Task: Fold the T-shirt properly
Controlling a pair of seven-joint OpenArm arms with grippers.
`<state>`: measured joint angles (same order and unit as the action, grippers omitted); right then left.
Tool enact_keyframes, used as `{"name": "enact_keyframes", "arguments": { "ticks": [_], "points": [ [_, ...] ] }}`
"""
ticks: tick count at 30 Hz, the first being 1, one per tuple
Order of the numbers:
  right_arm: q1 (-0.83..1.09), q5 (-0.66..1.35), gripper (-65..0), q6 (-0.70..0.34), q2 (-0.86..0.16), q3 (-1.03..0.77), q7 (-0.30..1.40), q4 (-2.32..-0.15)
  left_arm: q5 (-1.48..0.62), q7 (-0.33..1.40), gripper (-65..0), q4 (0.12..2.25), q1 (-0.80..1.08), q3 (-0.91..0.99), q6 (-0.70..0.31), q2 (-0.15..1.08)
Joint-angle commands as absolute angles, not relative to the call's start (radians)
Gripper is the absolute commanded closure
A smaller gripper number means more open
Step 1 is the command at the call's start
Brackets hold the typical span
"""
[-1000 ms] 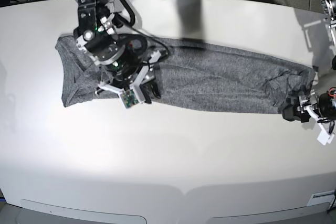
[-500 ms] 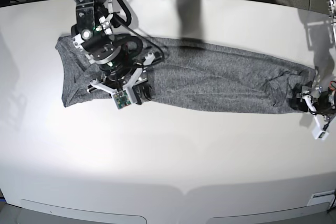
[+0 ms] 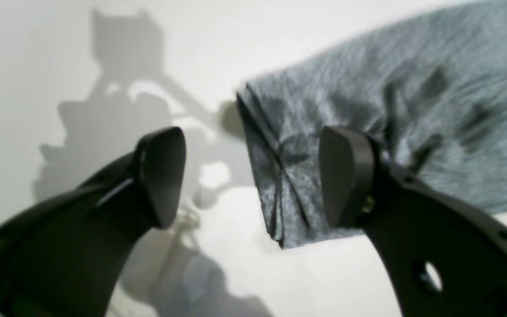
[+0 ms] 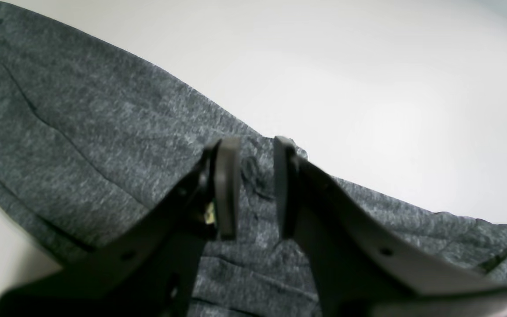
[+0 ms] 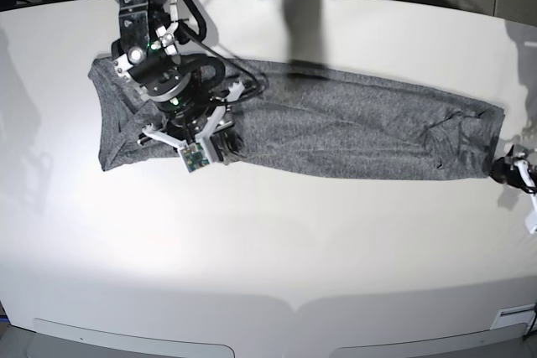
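T-shirt (image 5: pixel 336 127) lies folded lengthwise only; left gripper (image 3: pixel 253 176) gapes empty, right gripper (image 4: pixel 255 189) narrow, grip unclear.

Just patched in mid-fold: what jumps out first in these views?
The grey T-shirt lies stretched in a long band across the white table. The right gripper sits well above the shirt's end on the base view's left, jaws narrowly apart with a small pucker of cloth between them. The left gripper is wide open just off the shirt's other end, holding nothing.
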<state>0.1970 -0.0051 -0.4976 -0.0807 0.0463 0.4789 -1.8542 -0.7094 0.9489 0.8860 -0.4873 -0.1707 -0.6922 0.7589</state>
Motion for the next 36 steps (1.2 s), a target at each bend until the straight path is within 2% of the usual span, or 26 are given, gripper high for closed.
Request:
{"name": "enact_keyframes", "arguments": {
  "ticks": [1, 9, 14, 21, 28, 36],
  "points": [
    [0.186, 0.003, -14.1, -0.496, -0.083, 0.046, 0.463, -1.876, -0.716, 0.98, -45.0, 0.864, -0.519, -0.164, -0.698, 0.78],
    [0.186, 0.022, -14.1, -0.496, -0.083, 0.046, 0.48, -1.876, -0.846, 1.008, -45.0, 0.59, -0.577, -0.164, -0.698, 0.773],
    [0.186, 0.056, -14.1, -0.497, -0.083, 0.046, 0.497, -1.876, -0.758, 0.923, -45.0, 0.569, -0.577, -0.164, -0.698, 0.742],
    [0.213, 0.055, -14.1, -0.498, -0.086, 0.045, 0.505, -1.889, -0.584, 0.82, -45.1, 0.569, -0.546, -0.164, -0.698, 0.631],
    [0.224, 0.055, -14.1, -0.497, -0.086, 0.045, 0.506, -1.907, -0.587, 0.993, -45.0, 0.569, -0.533, -0.164, -0.698, 0.585],
    [0.224, 0.056, -14.1, -0.497, -0.086, 0.045, 0.506, -1.907, -0.898, 1.155, -45.0, 0.569, -0.535, -0.164, -0.698, 0.674]
  ]
}}
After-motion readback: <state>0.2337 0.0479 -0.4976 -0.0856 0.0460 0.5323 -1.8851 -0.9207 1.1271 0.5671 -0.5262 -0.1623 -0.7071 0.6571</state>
